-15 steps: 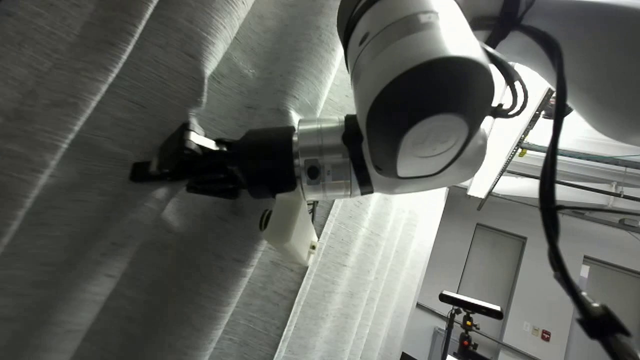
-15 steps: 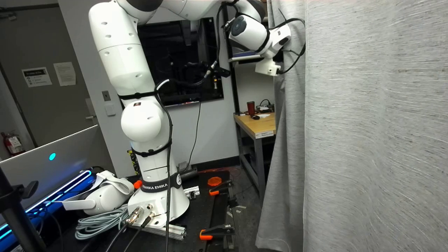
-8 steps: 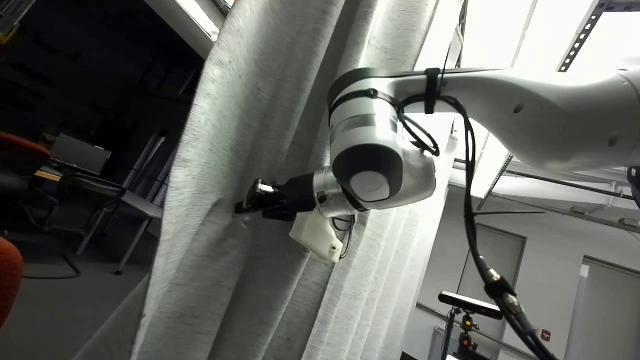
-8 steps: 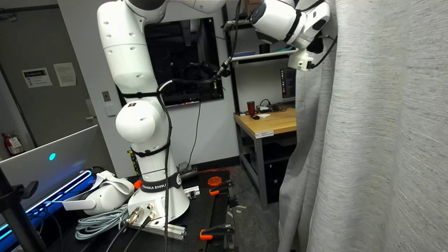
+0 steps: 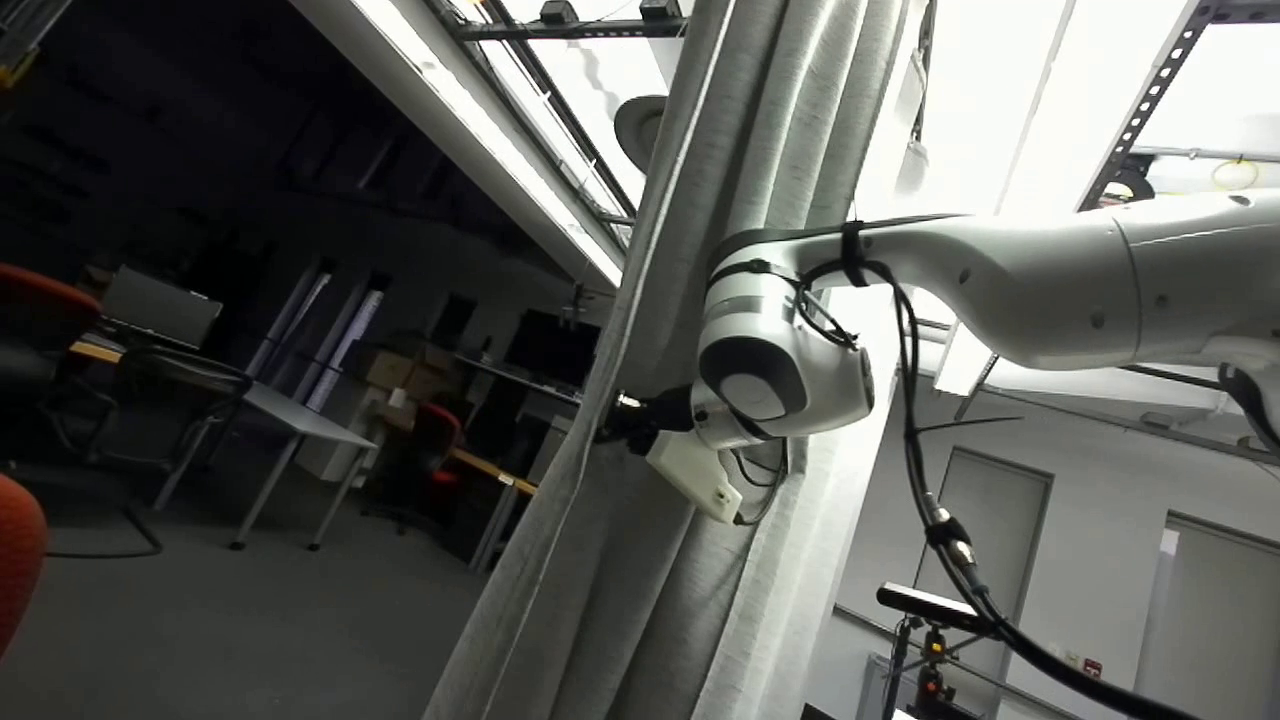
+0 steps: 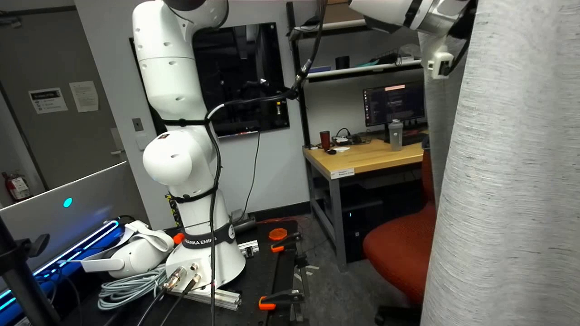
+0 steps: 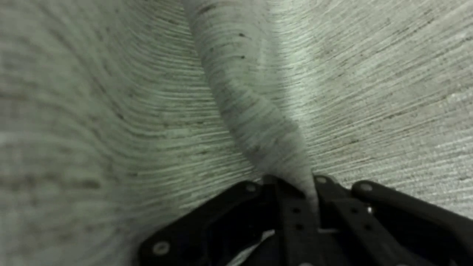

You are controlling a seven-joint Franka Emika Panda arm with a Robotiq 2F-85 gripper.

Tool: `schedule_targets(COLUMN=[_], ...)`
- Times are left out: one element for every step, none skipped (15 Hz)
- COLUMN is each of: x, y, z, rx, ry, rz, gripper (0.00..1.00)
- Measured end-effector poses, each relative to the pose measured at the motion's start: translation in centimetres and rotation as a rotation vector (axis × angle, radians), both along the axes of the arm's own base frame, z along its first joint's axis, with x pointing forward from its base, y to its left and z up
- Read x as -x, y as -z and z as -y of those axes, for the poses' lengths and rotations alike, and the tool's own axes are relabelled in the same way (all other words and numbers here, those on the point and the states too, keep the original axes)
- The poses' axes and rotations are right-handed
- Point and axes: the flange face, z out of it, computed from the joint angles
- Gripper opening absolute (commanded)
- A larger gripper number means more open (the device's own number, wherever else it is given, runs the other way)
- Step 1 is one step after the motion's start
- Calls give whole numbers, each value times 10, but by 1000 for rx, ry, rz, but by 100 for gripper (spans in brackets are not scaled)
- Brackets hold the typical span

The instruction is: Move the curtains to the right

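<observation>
In the wrist view, your gripper (image 7: 308,188) sits at 4 o'clock, its jaws pressed together on a single fold of the ribbed grey curtains (image 7: 255,122), pinching it; the fold runs off toward 11 o'clock.

In an exterior view, the Panda arm (image 5: 1040,290) reaches in from 3 o'clock and you have hold near the curtains' 9 o'clock edge; they hang in gathered folds from 1 o'clock down to 6.

In an exterior view, the curtains fill the 3 o'clock side and partly cover a red office chair (image 6: 403,251); a wooden desk (image 6: 358,158) stands at 11 o'clock from it, and the pinch is hidden.

You look to be in the drawing-aside step, well along. Next, carry that edge a little further toward 3 o'clock, pinch firm, then let go and back straight out.
</observation>
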Motion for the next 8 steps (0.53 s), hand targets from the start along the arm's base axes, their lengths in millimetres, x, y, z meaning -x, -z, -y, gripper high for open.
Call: schedule_targets(x=[-4, -10, -16, -21, -26, -29, -31, -32], y=[-1, -1, -1, -2, -3, -3, -5, -6], z=[13, 22, 29, 37, 45, 55, 68, 83], rx=[-11, -20, -24, -23, -20, -23, -20, -24], ry=[29, 51, 66, 79, 96, 123, 151, 182], rz=[7, 13, 19, 24, 30, 35, 41, 49], gripper=[0, 0, 0, 0, 0, 0, 0, 0])
